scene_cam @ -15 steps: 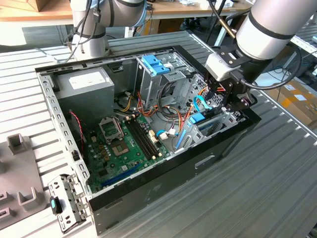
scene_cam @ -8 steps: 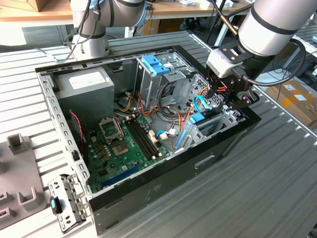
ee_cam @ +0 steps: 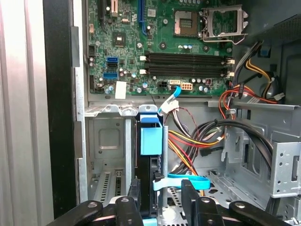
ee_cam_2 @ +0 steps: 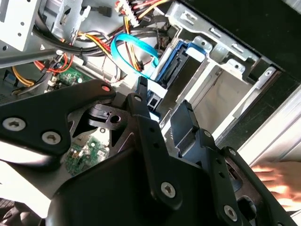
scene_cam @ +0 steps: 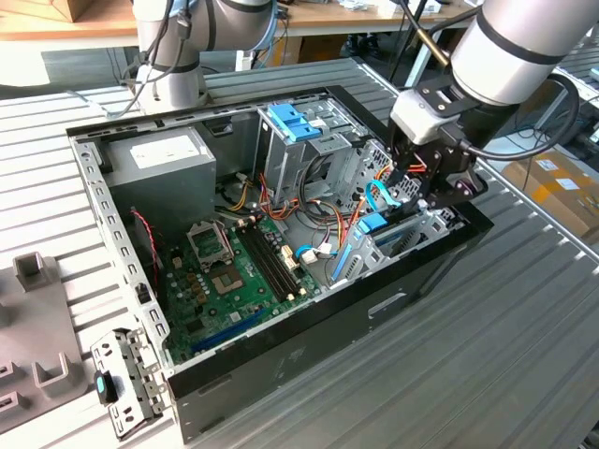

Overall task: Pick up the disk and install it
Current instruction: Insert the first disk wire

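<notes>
In the drive bay (ee_cam: 107,141), disk (ee_cam: 151,140) upright between parted jaws, cables (ee_cam: 188,140) crowding beside

Disk (ee_cam: 150,141) upright inside case (scene_cam: 309,327)

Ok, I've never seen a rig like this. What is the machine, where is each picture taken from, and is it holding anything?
The machine is two robot arms, the one at work ending in a gripper, a two-fingered clamp. The exterior view comes from a camera off the arms. Both wrist views come from cameras riding on the working arm. On the ribbed metal table lies an open computer case, its green motherboard exposed. The gripper reaches into the case's drive bay. In the first wrist view the disk, in its blue frame, stands on edge between the spread fingers, with a gap on one side, so nothing looks clamped.
</notes>
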Controlling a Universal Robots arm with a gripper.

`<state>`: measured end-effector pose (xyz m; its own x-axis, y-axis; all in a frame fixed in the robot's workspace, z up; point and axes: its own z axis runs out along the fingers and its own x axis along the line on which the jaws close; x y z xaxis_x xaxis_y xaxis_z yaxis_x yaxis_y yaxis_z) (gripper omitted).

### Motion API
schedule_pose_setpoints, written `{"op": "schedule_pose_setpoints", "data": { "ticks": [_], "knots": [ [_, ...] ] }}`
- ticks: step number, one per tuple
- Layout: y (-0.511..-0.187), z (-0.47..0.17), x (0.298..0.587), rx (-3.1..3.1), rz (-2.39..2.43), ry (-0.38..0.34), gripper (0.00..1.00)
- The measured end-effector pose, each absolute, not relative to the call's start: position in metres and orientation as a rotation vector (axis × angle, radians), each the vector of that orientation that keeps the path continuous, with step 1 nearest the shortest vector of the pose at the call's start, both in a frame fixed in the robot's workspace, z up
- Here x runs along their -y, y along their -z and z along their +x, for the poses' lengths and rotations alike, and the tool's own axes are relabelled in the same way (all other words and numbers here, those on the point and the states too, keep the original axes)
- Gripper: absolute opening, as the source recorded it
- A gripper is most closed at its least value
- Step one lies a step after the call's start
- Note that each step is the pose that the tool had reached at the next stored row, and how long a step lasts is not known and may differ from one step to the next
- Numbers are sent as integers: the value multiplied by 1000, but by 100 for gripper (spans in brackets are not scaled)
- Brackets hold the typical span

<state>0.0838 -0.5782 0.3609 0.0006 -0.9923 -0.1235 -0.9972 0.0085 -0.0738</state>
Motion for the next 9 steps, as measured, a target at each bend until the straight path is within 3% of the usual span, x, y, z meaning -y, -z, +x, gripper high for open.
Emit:
{"op": "schedule_pose_setpoints", "data": {
  "ticks": [9],
  "knots": [
    [-361,84,578,-2157,-2141,-113,47]
  ]
}}
